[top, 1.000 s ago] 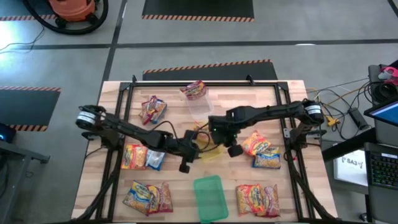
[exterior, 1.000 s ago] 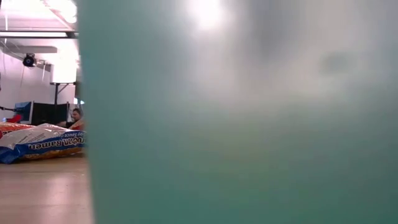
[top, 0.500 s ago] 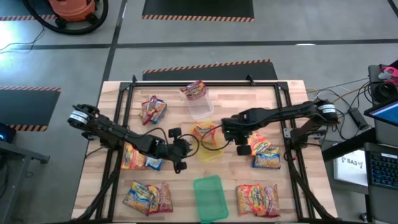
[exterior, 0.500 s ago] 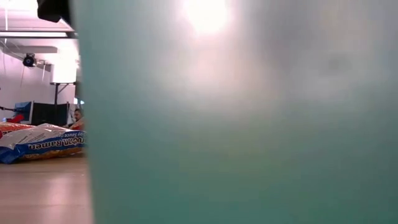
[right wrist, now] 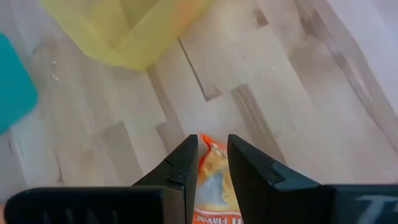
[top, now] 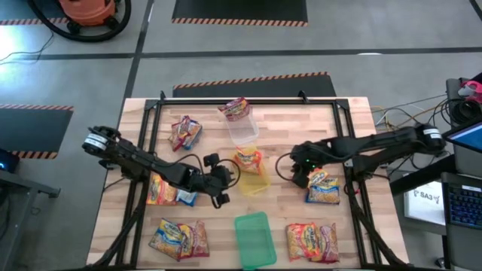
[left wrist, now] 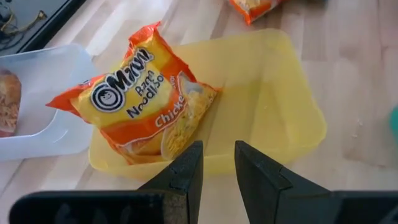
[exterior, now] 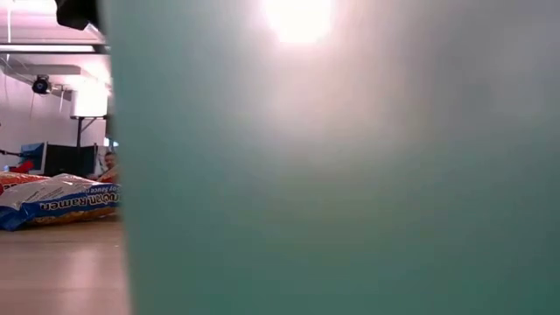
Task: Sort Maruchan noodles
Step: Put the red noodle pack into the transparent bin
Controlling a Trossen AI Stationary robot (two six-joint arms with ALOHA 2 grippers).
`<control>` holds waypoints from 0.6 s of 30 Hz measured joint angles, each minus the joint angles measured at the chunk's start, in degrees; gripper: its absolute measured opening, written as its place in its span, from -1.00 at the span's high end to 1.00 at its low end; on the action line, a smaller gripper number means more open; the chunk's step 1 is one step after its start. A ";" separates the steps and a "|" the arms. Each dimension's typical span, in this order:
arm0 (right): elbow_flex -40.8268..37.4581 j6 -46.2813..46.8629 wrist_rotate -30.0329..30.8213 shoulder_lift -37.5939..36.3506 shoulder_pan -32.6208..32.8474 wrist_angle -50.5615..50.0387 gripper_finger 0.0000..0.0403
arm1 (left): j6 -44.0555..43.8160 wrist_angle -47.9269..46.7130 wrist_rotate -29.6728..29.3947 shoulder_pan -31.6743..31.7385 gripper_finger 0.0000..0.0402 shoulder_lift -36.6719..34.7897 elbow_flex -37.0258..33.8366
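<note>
Noodles (top: pixel 248 158) — the orange chicken packet — lay in the yellow tray (top: pixel 258 183) at the table's middle, propped over the tray's far rim next to the clear tray (top: pixel 242 129). A second earlier both arms crowded over that spot and the packet could hardly be made out beneath them; by this moment it sat plainly uncovered, with neither gripper touching it. You can read that as one packet delivered to its bin.

Left gripper (top: pixel 219 183) had backed off toward its own side and hung just beside the yellow tray's near-left edge, its fingers (left wrist: pixel 185 174) drawn close together with a slim gap and nothing between them. Right gripper (top: pixel 301 172) had pulled back much farther, clear of the middle, to a spot above the orange and blue packets (top: pixel 322 188) on the right. Its fingers (right wrist: pixel 181 167) were likewise nearly together and empty, with an orange packet (right wrist: pixel 211 177) directly below them — probably your next pick, though it was not yet gripped.

Most of the job remained: one packet rested in the clear tray at the far side, the green tray (top: pixel 254 239) held none, and loose packets lay in pairs and singles around both sides of the table. From the low camera, the green tray blocked almost everything.
</note>
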 joint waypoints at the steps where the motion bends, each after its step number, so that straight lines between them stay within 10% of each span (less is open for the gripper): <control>1: -0.59 0.03 0.02 -0.48 0.00 0.06 0.62 | -0.97 0.02 -0.05 0.25 0.62 0.00 0.48; 18: -1.40 -5.25 0.53 -1.97 -0.11 -1.83 0.51 | -20.82 -57.85 -4.65 19.84 0.39 -0.70 13.61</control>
